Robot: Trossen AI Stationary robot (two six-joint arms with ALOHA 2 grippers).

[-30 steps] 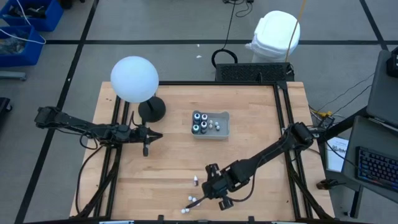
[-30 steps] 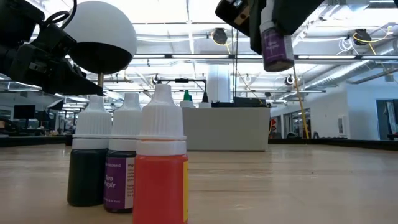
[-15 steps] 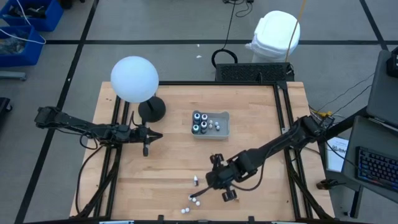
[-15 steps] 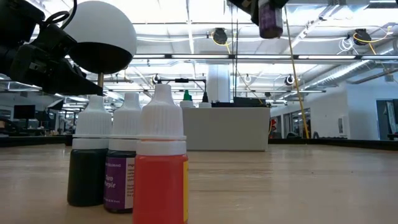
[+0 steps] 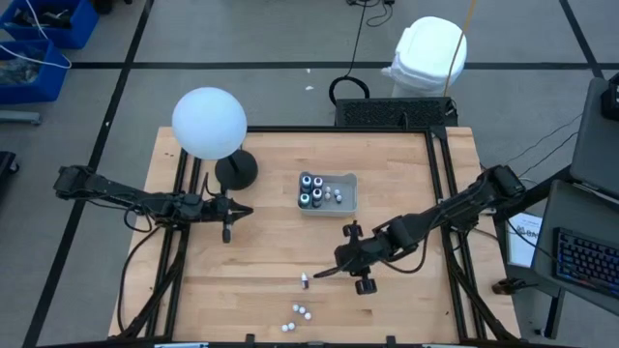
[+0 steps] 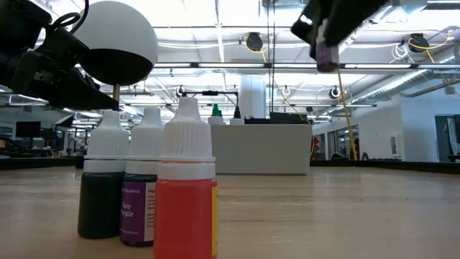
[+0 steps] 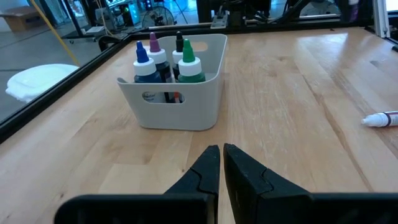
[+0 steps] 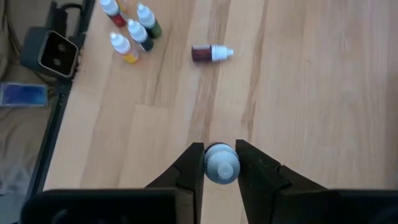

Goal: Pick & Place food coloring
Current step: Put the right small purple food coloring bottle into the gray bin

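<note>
Fingers of the right tool [image 8: 221,163] are clenched on a small white-capped purple dropper bottle [image 8: 221,167], lifted clear above the wooden worktop [image 5: 261,242] toward its front edge, right of centre. Below it one dark bottle [image 8: 211,53] lies on its side, with five upright bottles [image 8: 130,32] grouped near the front edge. Near the worktop's middle sits a grey rectangular plastic tray [image 5: 346,201] holding several colour-tipped bottles [image 7: 166,55]. Toward the left edge, the left tool [image 7: 222,163] hovers pinched together, grasping nothing, beside a white globe lamp [image 5: 209,123].
</note>
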